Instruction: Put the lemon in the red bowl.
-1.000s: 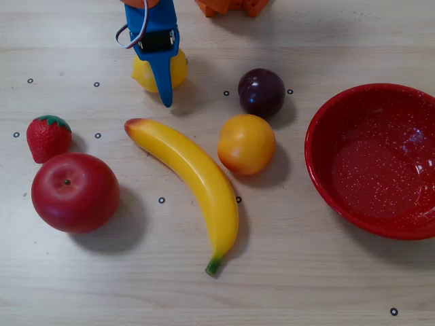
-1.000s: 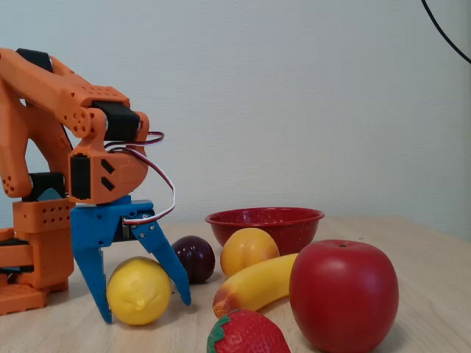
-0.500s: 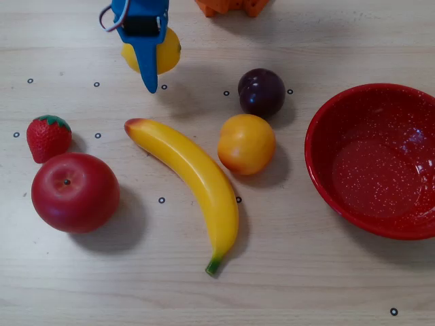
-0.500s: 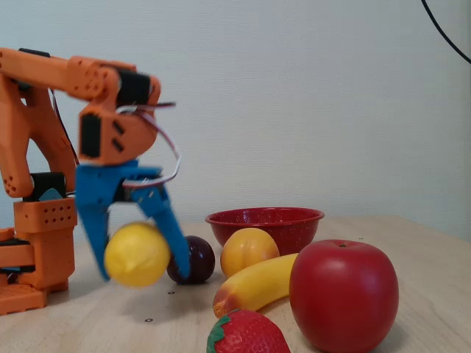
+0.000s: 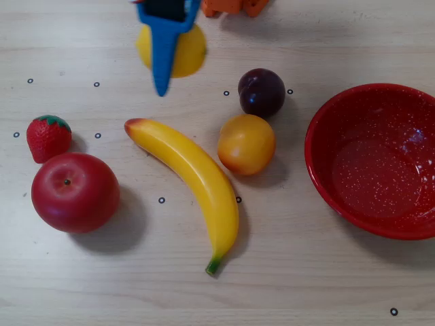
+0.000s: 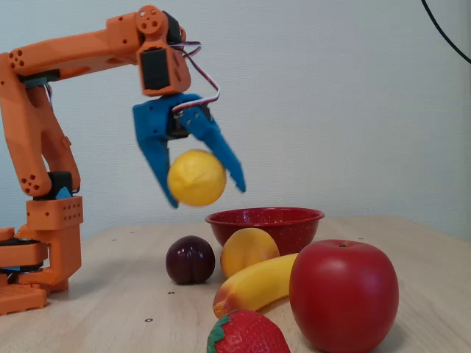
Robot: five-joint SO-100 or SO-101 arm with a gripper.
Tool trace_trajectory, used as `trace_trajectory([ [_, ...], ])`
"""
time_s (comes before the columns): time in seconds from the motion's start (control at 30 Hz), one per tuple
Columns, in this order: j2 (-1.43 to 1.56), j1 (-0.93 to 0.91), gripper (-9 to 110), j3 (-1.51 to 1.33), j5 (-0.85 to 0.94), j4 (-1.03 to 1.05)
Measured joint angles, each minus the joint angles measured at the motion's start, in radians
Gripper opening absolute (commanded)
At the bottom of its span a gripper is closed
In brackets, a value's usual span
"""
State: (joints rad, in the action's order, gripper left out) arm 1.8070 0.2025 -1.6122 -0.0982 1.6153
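A blue hand (image 6: 204, 193) on an orange arm grips the lemon (image 6: 196, 177) between its two fingers, raised well above the wooden surface (image 5: 306, 272). The red bowl (image 5: 326, 183) sits apart, at the overhead view's right edge, beyond a plum (image 5: 262, 92) and an orange-yellow fruit (image 5: 246, 143).

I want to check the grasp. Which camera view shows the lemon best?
The fixed view: the lemon hangs in clear air between the blue fingers, well above the table. In the overhead view the lemon is partly covered by a finger, and its height is not readable.
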Motion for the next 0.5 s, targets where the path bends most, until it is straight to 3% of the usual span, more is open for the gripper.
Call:
trace_trajectory([
  [0.2, 0.064, -0.225, 0, 0.009, 0.118, -0.051],
  [0.5, 0.084, -0.483, 0, -0.011, 0.120, -0.380],
])
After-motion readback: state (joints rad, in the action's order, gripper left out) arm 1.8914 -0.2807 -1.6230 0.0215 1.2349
